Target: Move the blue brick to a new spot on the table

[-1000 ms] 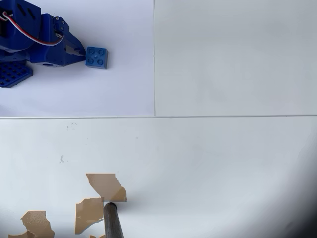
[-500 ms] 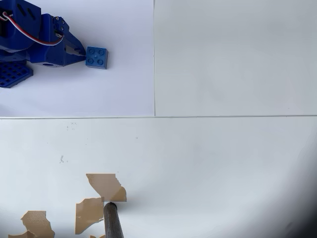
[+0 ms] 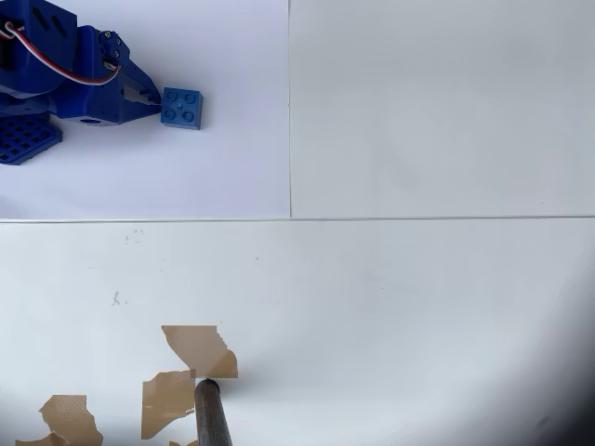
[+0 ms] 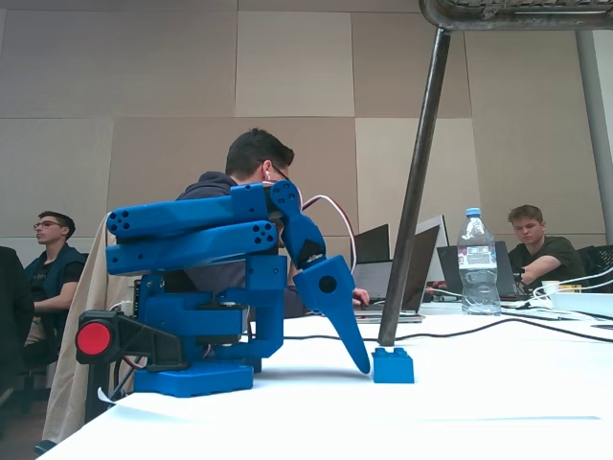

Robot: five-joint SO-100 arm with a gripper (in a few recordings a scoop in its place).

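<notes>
The blue brick (image 3: 182, 107) lies studs up on the white paper sheet (image 3: 223, 167) at the upper left of the table (image 3: 418, 307) in the overhead view. My gripper (image 3: 152, 100) points at the brick's left side, tips together with nothing between them, right beside the brick or touching it. In the fixed view the gripper (image 4: 362, 362) slants down to the table just left of the blue brick (image 4: 393, 366). The arm is folded low over its base.
A blue perforated plate (image 3: 23, 139) sits under the arm at the left edge. Torn brown tape patches (image 3: 200, 346) and a dark pole (image 3: 212, 416) stand at the bottom left. In the fixed view, a water bottle (image 4: 477, 261), cables, laptops and seated people are behind the table.
</notes>
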